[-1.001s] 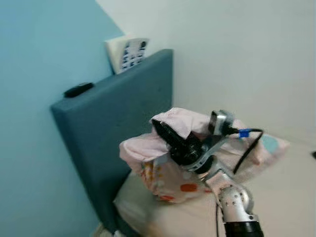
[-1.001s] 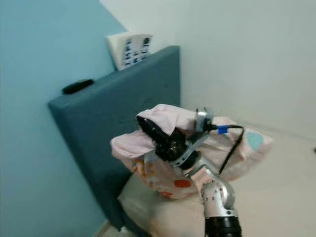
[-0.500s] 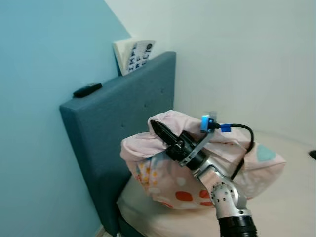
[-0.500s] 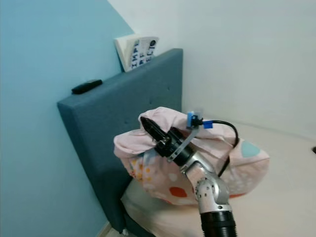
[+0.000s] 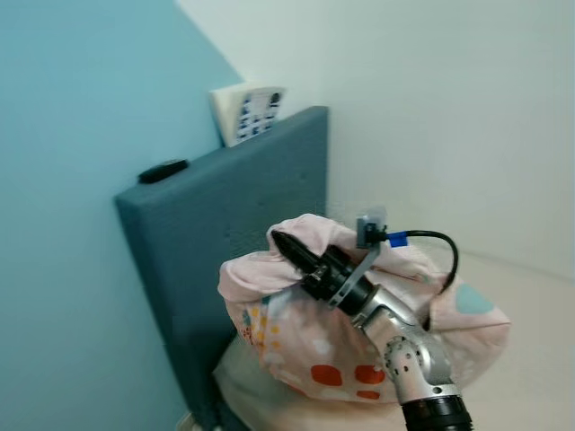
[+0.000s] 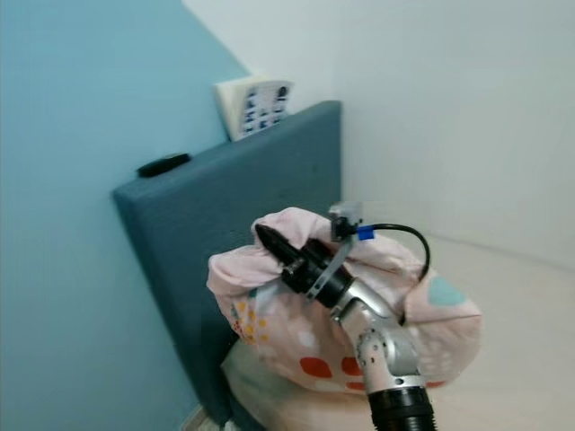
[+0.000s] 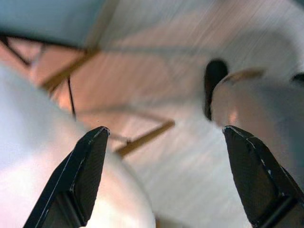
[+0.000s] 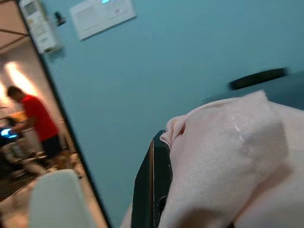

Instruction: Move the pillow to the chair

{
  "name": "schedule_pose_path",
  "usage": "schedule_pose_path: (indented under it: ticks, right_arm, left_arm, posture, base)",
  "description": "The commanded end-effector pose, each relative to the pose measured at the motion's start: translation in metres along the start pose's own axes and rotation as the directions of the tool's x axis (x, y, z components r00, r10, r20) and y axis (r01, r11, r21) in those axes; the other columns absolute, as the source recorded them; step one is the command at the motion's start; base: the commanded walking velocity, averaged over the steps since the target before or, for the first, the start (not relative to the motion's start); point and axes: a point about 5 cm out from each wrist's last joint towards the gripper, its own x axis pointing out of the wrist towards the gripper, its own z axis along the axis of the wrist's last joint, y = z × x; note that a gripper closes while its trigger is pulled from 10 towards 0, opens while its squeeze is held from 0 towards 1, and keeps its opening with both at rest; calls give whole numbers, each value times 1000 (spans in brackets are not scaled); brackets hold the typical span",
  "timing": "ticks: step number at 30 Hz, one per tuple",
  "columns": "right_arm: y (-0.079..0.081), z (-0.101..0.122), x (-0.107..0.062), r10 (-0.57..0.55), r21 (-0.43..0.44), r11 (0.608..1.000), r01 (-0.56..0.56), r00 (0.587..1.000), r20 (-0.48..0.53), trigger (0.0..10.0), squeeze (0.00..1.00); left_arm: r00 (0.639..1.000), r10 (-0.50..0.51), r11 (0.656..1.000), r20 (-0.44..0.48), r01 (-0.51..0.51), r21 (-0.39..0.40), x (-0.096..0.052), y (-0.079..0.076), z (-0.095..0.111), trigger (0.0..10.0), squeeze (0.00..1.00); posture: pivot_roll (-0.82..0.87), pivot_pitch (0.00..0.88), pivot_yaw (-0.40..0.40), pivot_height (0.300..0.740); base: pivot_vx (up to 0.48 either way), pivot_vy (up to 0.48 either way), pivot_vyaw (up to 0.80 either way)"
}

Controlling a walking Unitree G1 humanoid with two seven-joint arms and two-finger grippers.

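Right claw [image 5: 286, 247] grips lifted pillow [image 5: 359, 332]

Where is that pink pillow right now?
In the left eye view the pillow hangs centre-low, pinched by the right pincer, beside the blue headboard and above the bed.

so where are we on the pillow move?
Done: right gripper is shut on the pink pillow, bunching its fabric. In hand: pillow sits by the blue headboard, over the mattress. Left: carry it to the chair. Left gripper hangs open, idle.
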Motion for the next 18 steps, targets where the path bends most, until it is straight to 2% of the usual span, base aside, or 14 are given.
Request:
schedule_pose_path:
  ticks: [1,12,18]
  right_arm:
    - [0,-4,0,4,-8,1000,-4,1000,-12,10000,0]
    - [4,-4,-2,37,-14,999,-38,999,-15,10000,0]
    - [11,1,-2,98,4,995,-98,995,24,10000,0]
  left_arm:
    - [1000,8,1000,1,-9,30,0,4,1,10000,0]
    - [1000,5,1000,-15,-4,30,0,5,-3,10000,0]
    - [1000,2,1000,-19,-2,28,0,5,-4,10000,0]
  posture:
    - [-111,18,15,740]
    - [-109,21,18,740]
    - [-111,21,20,740]
  base:
    - [0,0,775]
    - [0,0,775]
    - [0,0,775]
